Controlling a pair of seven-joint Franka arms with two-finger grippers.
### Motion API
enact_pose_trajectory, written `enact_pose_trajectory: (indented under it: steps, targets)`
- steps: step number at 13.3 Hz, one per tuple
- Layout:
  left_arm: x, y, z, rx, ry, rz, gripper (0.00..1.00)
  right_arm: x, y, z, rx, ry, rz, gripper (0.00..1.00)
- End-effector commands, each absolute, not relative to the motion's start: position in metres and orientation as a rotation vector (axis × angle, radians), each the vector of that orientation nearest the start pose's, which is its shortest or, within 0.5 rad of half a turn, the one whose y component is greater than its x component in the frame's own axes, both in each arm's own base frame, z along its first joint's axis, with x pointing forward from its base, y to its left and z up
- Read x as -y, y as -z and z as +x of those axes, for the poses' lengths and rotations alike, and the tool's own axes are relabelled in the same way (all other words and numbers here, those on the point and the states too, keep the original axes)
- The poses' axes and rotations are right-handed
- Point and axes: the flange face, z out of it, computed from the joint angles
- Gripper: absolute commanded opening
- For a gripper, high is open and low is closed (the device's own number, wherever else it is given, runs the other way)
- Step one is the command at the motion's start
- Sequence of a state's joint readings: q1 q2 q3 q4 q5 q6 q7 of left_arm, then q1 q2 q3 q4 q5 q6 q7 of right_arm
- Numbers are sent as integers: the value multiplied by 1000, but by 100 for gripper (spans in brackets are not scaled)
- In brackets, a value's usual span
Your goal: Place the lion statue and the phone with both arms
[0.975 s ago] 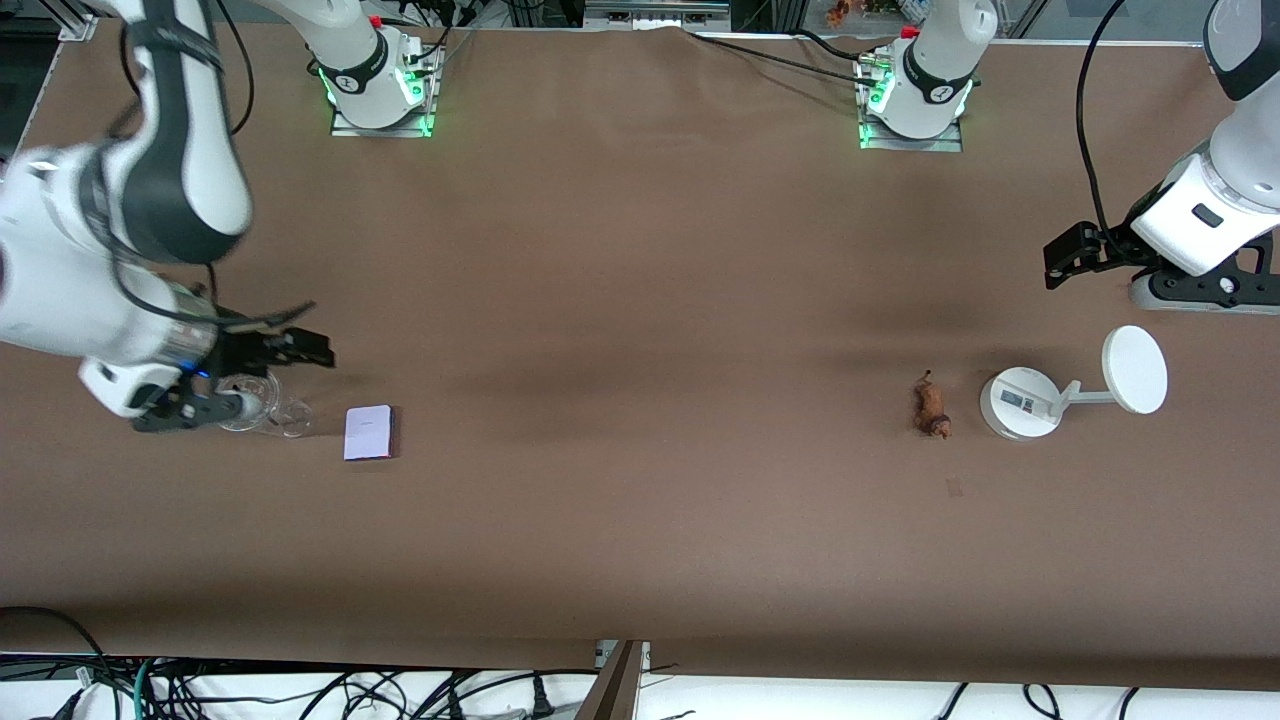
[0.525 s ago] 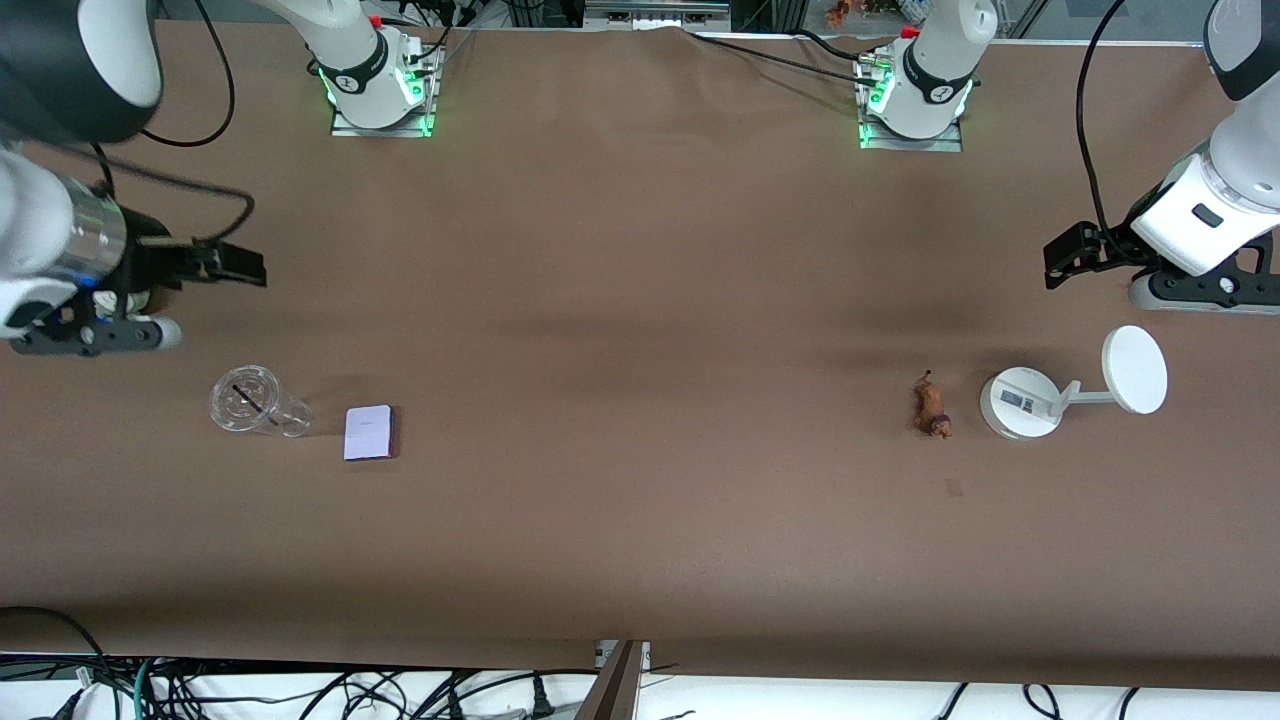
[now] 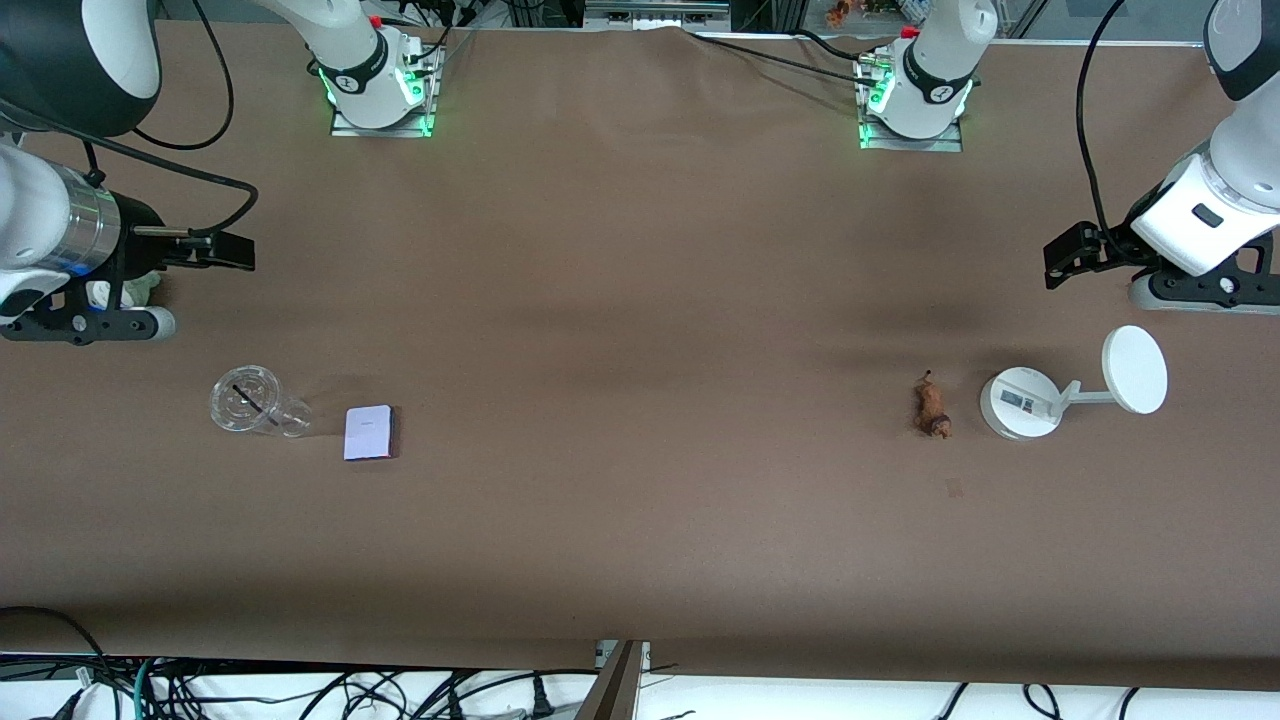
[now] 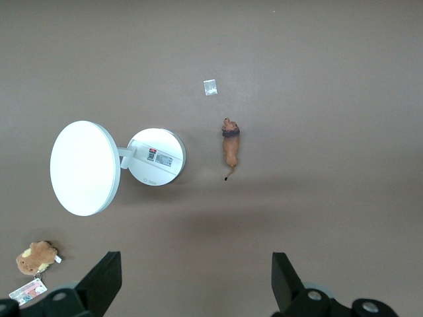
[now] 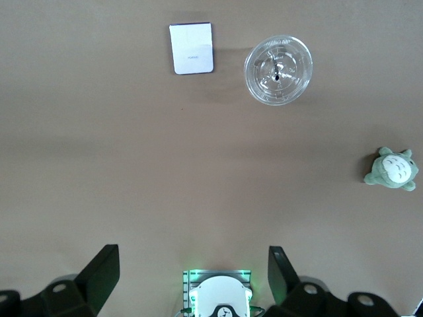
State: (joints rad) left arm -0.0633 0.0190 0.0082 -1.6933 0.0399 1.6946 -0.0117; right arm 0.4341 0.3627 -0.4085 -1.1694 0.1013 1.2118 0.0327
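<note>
Brown table: right end effector [image 3: 232, 250] rose off clear cup [image 3: 250, 402], fingers wide; left end effector [image 3: 1062, 258] unchanged, wide.

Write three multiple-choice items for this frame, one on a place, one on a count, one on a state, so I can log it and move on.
1. Where does the lion statue lie?
A. on the table beside the white round stand
B. inside the clear cup
C. on top of the phone

2. How many plush toys do the two wrist views show together?
A. none
B. two
C. four

3. In what state is the right tool?
A. shut on the phone
B. shut on the clear cup
C. open, holding nothing

Answers:
1. A: the statue rests on the bare table close to the stand's base, at the left arm's end.
2. B: a brown plush in the left wrist view, a grey-green plush in the right.
3. C: its fingers stand wide apart with only table between them.
</note>
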Motion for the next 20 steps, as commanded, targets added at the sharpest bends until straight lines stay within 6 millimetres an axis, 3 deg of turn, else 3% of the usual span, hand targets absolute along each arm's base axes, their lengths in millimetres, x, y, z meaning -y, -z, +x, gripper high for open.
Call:
enact_pose_trajectory:
  steps: [1, 3, 6, 8, 14, 18, 20]
  targets:
    - [29, -574, 563, -80, -28, -3120, 100, -84, -586, 607, 31, -484, -3176, 99]
    - [28, -574, 563, -80, -28, -3120, 100, -84, -585, 602, 33, -535, -3167, 99]
    - [28, -574, 563, -80, -28, -3120, 100, -62, -596, 595, 25, -531, -3143, 99]
    - [28, -574, 563, -78, -28, -3120, 100, -57, -595, 583, 60, -547, -3186, 99]
    - [28, -574, 563, -80, -28, -3120, 100, -21, -581, 544, 28, -396, -3179, 99]
    - [28, -574, 563, -80, -28, -3120, 100, -16, -576, 524, 34, -262, -3185, 99]
    - [28, -574, 563, -78, -28, -3120, 100, -14, -585, 520, 26, -233, -3186, 100]
